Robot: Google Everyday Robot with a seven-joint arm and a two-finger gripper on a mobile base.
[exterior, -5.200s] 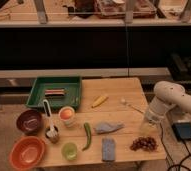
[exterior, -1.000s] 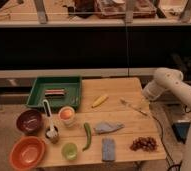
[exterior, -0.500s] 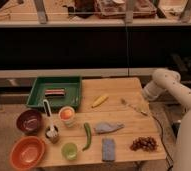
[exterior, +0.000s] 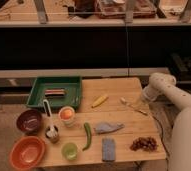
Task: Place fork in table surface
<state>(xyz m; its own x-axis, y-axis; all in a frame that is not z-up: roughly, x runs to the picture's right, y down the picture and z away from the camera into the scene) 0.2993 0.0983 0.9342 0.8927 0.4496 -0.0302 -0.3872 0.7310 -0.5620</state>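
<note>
The fork [exterior: 133, 106] is a thin pale metal utensil lying flat on the table surface [exterior: 125, 118] of light wooden planks, near its right side, with nothing touching it. My white arm comes in from the right. Its gripper [exterior: 146, 95] end hangs at the table's right edge, just right of and a little above the fork, apart from it.
A green tray [exterior: 38, 98] stands at the back left. A yellow corn-like item [exterior: 99, 101], green pepper [exterior: 87, 136], grey cloth [exterior: 109, 128], grey sponge [exterior: 108, 149] and dark grapes [exterior: 144, 144] lie around. Bowls [exterior: 26, 152], cups [exterior: 67, 116] and a white utensil [exterior: 48, 117] sit left.
My arm has moved along the table's right edge toward the fork. In the last half second it hardly moved. The fork lies in the same place.
</note>
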